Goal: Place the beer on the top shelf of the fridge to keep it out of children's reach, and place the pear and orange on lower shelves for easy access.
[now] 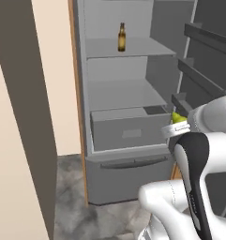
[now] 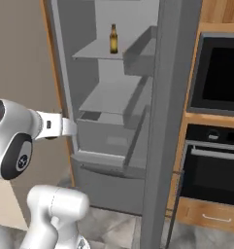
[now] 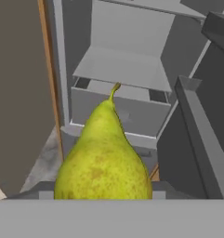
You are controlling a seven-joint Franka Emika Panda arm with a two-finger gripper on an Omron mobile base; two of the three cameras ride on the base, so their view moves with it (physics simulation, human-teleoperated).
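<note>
Gripper (image 3: 104, 197) is pinching the pear (image 3: 104, 158) in front of the open fridge (image 1: 133, 93). Beer (image 1: 122, 37) is already up top. Risk: the pear clips the drawer (image 1: 128, 129) edge and slips out.

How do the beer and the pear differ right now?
The beer stands upright on the top shelf of the fridge; the pear is in the gripper, outside the shelves. The beer is slim and brown; the pear is plump and yellow-green.
</note>
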